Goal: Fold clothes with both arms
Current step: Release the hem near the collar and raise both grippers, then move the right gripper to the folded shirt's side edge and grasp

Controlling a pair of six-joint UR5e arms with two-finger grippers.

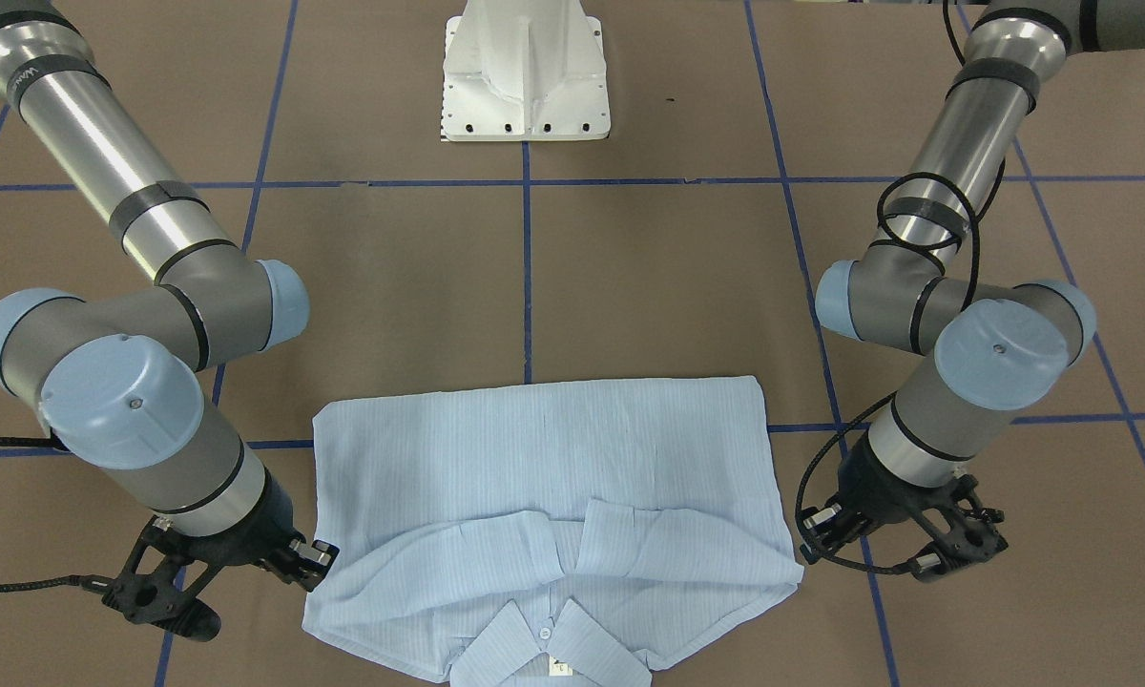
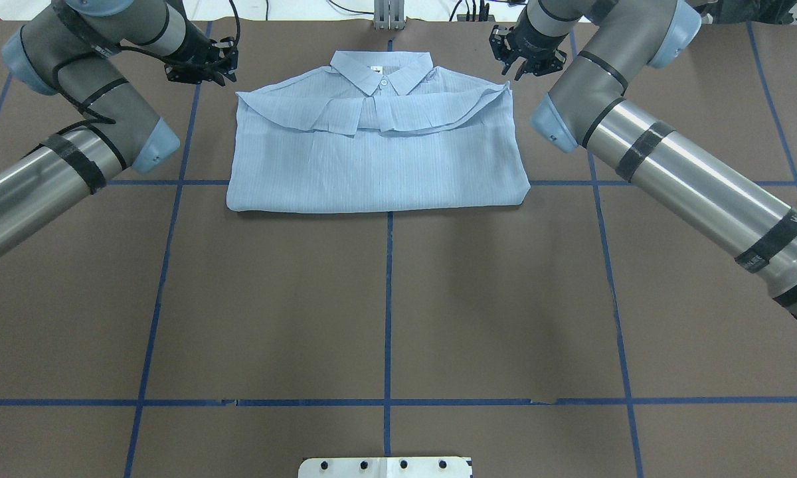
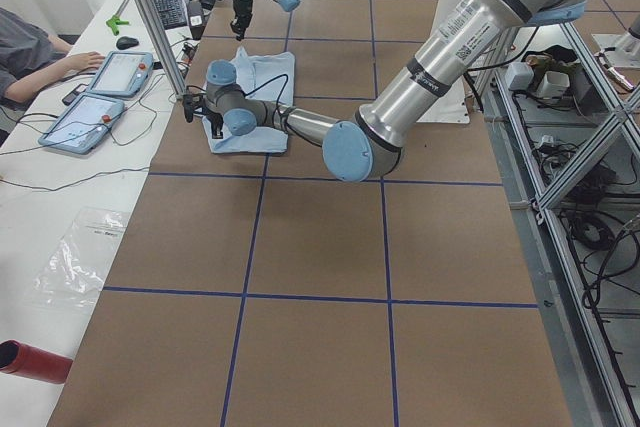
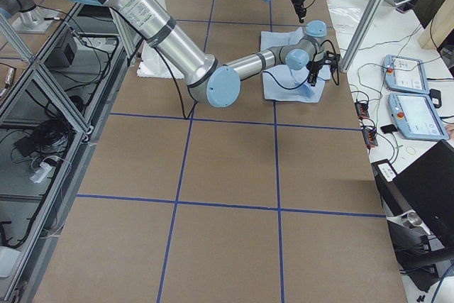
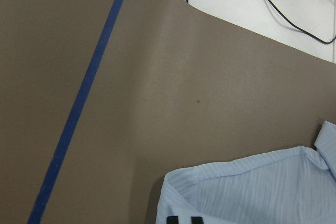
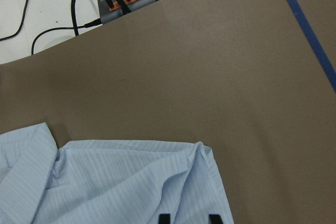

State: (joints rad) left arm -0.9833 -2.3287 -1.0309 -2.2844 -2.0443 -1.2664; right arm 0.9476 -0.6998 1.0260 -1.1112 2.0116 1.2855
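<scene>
light-blue cloth lies flat on the brown table [image 2: 385,299], on the far side from the robot's base. it is the shirt [image 2: 378,159], already a compact rectangle, with the collar [image 2: 382,70] pointing away from the robot and the two sleeves [image 2: 372,113] laid across the chest.

the left gripper [image 2: 202,66] hangs just beside one shoulder of the shirt and the right gripper [image 2: 528,63] beside the other. in the wrist views the right one's fingertips [image 6: 164,219] stand clearly apart and the left one's fingertips [image 5: 169,220] a little apart. nothing is between them, and the cloth lies below.

i judge the folding is almost finished, and the step in hand is the work at the shoulder corners. if one more fold is wanted, the next move calls for both arms to go down together, pinch the two corners at the same level and carry them toward the near edge. the cloth is thin, so an uneven pull could open the sleeves again.
</scene>
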